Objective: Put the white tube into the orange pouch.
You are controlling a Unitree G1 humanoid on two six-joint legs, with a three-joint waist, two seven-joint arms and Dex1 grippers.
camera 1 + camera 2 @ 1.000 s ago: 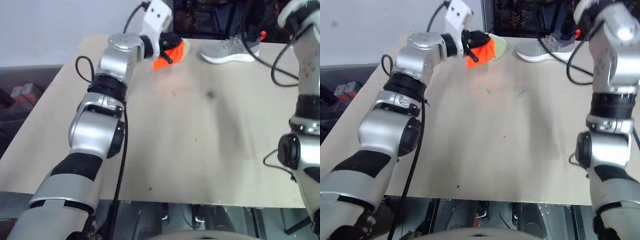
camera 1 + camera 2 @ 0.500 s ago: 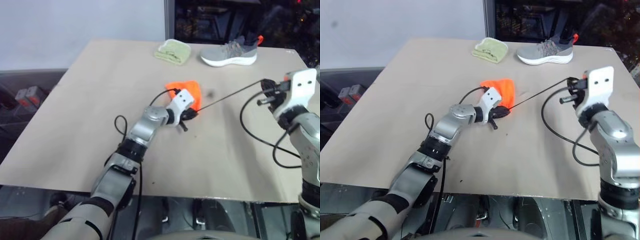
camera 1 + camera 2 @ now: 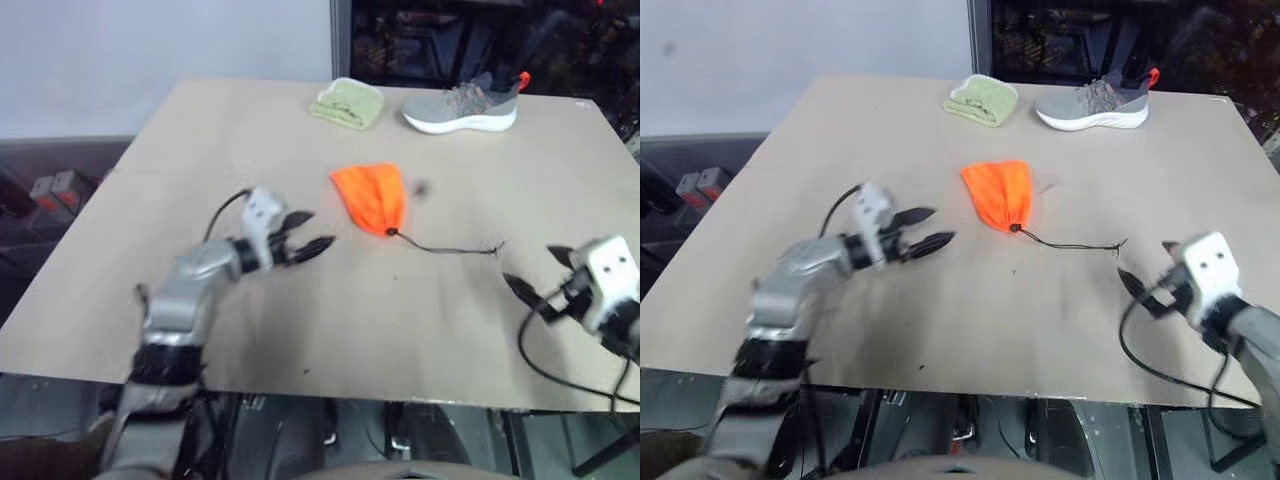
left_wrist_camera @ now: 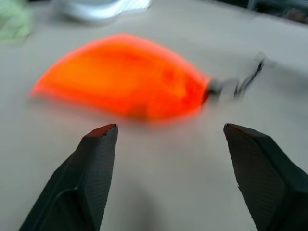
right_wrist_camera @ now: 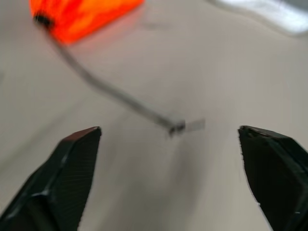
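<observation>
Head view: orange pouch [image 3: 371, 198] lies flat mid-table, cord [image 3: 450, 249] trailing toward right gripper [image 3: 531, 288]; left gripper [image 3: 305, 236] beside it, empty; left wrist: fingers [image 4: 91, 163] spread before pouch; right wrist: fingers [image 5: 72, 163] spread, cord end between.

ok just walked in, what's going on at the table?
The orange pouch lies cinched shut on the table, its dark cord trailing toward the right gripper. Both the left gripper and the right are open and hold nothing, apart from the pouch. A green cloth and a shoe sit at the far edge.
</observation>
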